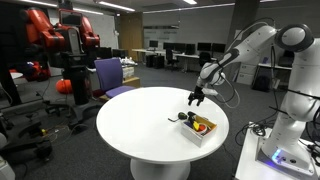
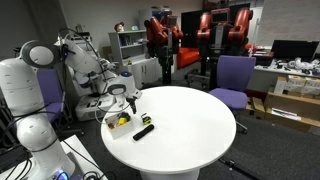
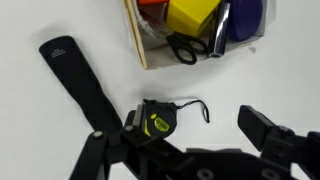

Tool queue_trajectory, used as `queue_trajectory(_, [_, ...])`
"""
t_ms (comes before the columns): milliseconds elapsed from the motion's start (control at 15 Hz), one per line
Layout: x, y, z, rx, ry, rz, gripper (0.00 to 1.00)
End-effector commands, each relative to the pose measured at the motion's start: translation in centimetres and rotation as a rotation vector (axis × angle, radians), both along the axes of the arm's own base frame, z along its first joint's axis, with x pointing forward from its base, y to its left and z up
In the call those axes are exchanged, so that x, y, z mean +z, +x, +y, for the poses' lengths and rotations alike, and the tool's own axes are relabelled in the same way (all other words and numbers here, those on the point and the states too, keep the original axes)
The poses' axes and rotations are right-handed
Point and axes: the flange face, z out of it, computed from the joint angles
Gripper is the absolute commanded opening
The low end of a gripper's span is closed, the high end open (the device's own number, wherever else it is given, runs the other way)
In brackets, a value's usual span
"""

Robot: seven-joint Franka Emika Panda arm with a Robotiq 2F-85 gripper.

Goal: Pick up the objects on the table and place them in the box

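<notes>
On the round white table (image 1: 140, 125) (image 2: 190, 125) stands the low cream box (image 1: 202, 130) (image 2: 117, 122) (image 3: 140, 50), holding yellow, orange and purple items and black scissor handles. Outside it lie two dark objects. One is a long black bar (image 3: 72, 78) (image 2: 144, 131). The other is a small black tape measure (image 3: 157, 121) with a yellow-green patch and a thin cord. My gripper (image 1: 196, 97) (image 2: 130, 100) (image 3: 190, 125) hangs open well above the table beside the box. In the wrist view the tape measure lies close to one finger (image 3: 128, 130), and nothing is gripped.
A purple chair (image 1: 110, 75) (image 2: 235, 78) stands past the table's far edge. A red and black robot (image 1: 62, 45) and office desks fill the background. The arm's white base (image 1: 293, 156) (image 2: 63, 168) stands beside the table near the box.
</notes>
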Motion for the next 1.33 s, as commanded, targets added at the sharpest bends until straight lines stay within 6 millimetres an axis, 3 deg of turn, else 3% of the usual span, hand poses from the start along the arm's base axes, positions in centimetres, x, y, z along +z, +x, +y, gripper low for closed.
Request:
queue_trajectory(0, [0.4, 3.5, -1.7, 0.068, -0.051, 0.04, 1.0])
queue_trajectory(400, [-3.1, 7.8, -1.0, 0.013, -0.135, 0.063, 1.0])
queue_trajectory(1267, [-10.6, 13.4, 0.8, -0.113, -0.227, 0.131, 1.0])
